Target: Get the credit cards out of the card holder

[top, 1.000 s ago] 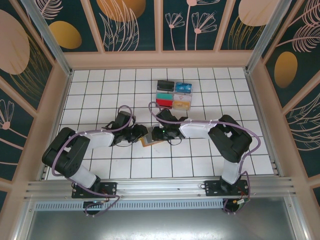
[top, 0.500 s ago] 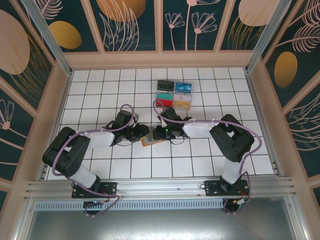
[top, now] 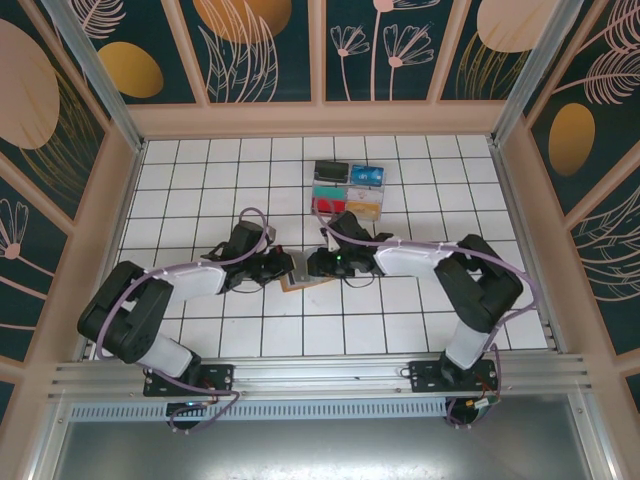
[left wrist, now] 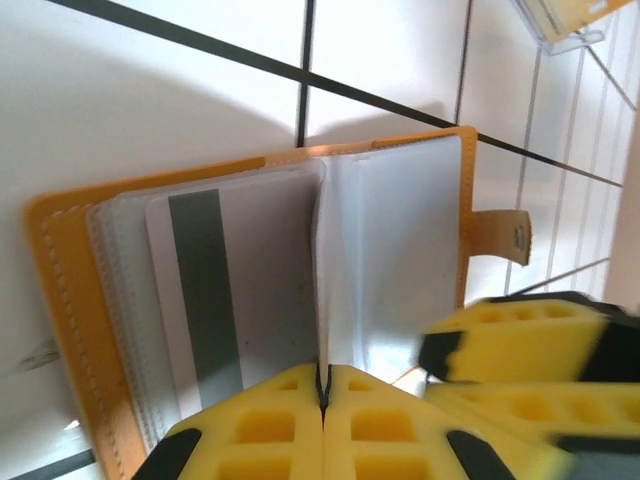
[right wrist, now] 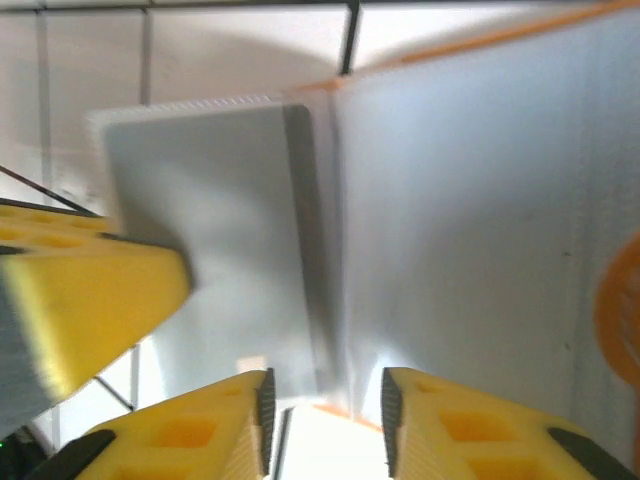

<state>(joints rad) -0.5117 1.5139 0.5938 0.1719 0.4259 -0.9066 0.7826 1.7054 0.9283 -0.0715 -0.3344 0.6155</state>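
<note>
From above, the two arms meet over the middle of the white tiled surface (top: pixel 200 180). The card holder (top: pixel 293 283) lies open there between the left tool (top: pixel 280 268) and the right tool (top: pixel 316 266), mostly covered by them. Beyond it, near the right arm, sit four card stacks (top: pixel 347 190) in black, blue, red and gold.

The left wrist camera gives the detail the overhead view lacks. The holder's orange cover is spread flat, its strap tab pointing away. A white card (left wrist: pixel 230 290) with a grey stripe sits in the clear sleeves of one half. The left tool's yellow pads (left wrist: pixel 250 435) are pressed together, and the upright middle leaf of the holder runs into the seam between them.

The right wrist camera looks along the clear sleeves from the other side. The right tool's jaws stand apart and grip nothing, with the holder's orange edge in the gap.
</note>
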